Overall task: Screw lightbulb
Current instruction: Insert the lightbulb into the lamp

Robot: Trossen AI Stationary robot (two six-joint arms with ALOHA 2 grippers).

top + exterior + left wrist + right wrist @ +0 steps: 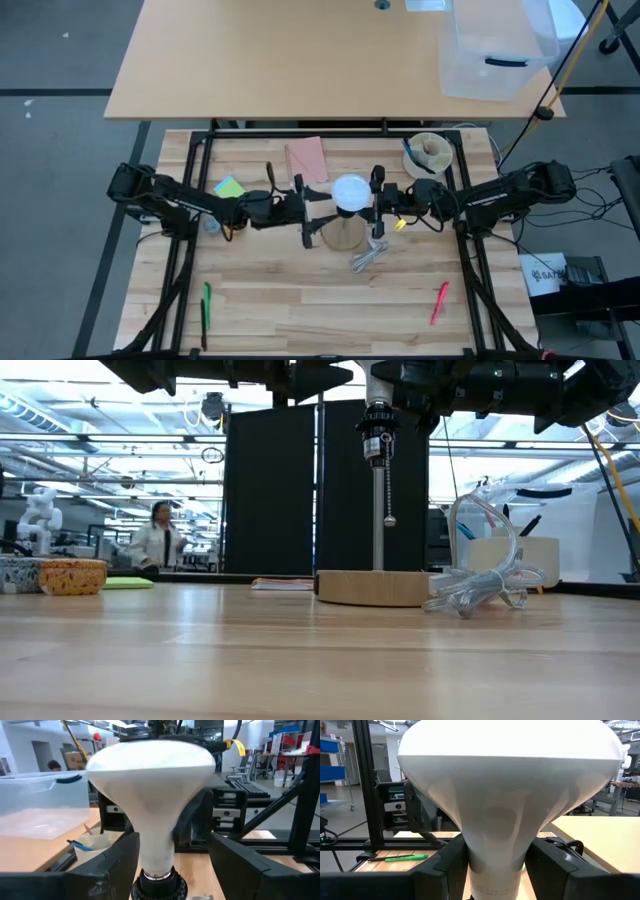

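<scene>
The lightbulb (150,785) sits in the black socket (159,885) atop the lamp. The right gripper (495,865) pinches its neck (seemingly mid-screwing); the left gripper (172,865) stands spread, needing to re-close before turning.

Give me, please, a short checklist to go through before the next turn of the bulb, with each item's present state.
1. Bulb seated upright in the socket: ok.
2. Left gripper released: ok, its fingers stand apart from the bulb's neck.
3. Right gripper on the bulb's neck: ok, its fingers sit close on both sides.
4. Lamp base flat on the table: ok.
5. Coiled cord clear of the base: cannot tell, it lies right beside it.
6. Bulb screwed fully home: cannot tell.
</scene>
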